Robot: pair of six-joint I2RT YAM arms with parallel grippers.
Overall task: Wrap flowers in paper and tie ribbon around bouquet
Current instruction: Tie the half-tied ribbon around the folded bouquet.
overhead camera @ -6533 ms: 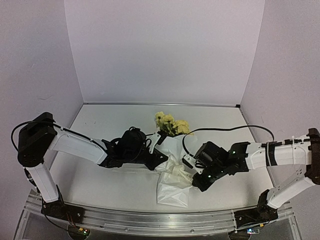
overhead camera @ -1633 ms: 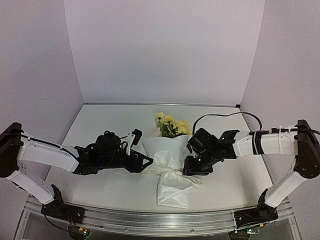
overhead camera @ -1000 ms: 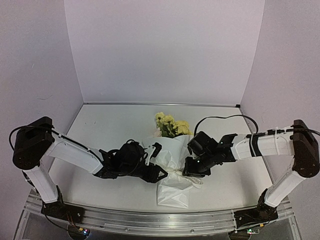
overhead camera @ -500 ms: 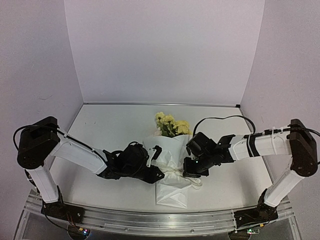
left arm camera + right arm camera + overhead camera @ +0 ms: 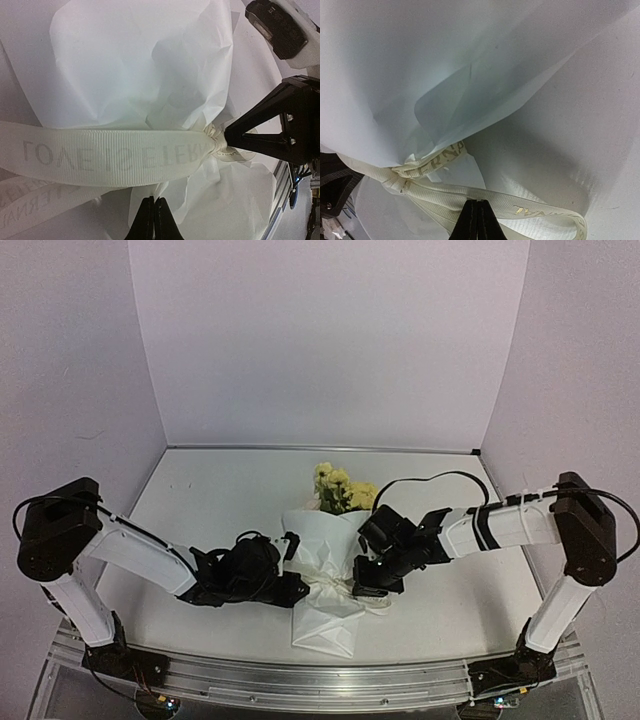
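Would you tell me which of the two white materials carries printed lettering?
The ribbon, a narrow ribbed strip with letters along it; the broad crinkled paper is plain.

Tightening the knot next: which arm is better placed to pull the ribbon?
Right, probably: right gripper is shut on a ribbon strand beside the knot; left gripper is shut just below the ribbon, grip unclear.

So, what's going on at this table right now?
A bouquet is being tied. Its yellow flowers are already wrapped in white paper, and a cream ribbon is knotted round the waist. Both grippers are shut there, one each side: the right gripper seems to pinch a ribbon strand; the left gripper sits beside the taut ribbon, grip unclear.
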